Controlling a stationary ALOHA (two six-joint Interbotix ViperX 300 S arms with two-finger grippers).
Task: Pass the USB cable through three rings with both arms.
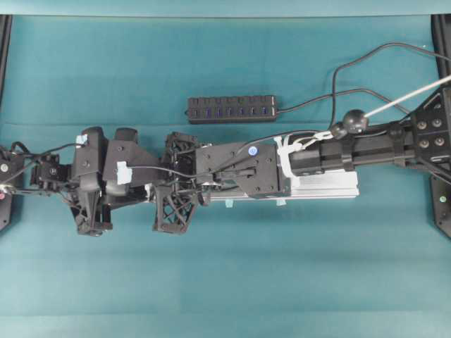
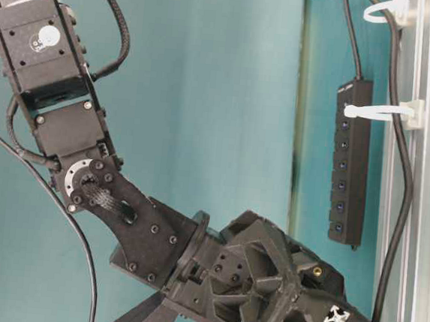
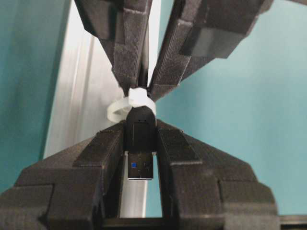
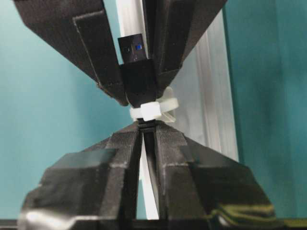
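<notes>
In the left wrist view my left gripper [image 3: 140, 128] is shut on the black body of the USB cable's plug [image 3: 140, 136]. Its black tip [image 3: 140, 168] points back between the fingers. A white ring [image 3: 125, 104] sits just beyond the plug, touching its rear end. Across the ring, my right gripper [image 4: 147, 128] is shut on the thin cord [image 4: 149, 163] of the USB cable, directly behind the same ring [image 4: 154, 110]. Two more rings [image 2: 385, 9] [image 2: 377, 111] stand along the rail in the table-level view, and the black cord [image 2: 400, 158] runs past them.
The rings are mounted on a silver aluminium rail [image 1: 324, 187] lying across the middle of the teal table. A black multi-port hub bar [image 1: 231, 109] with its own cord lies behind the rail. Both arms meet tip to tip over the rail's left end.
</notes>
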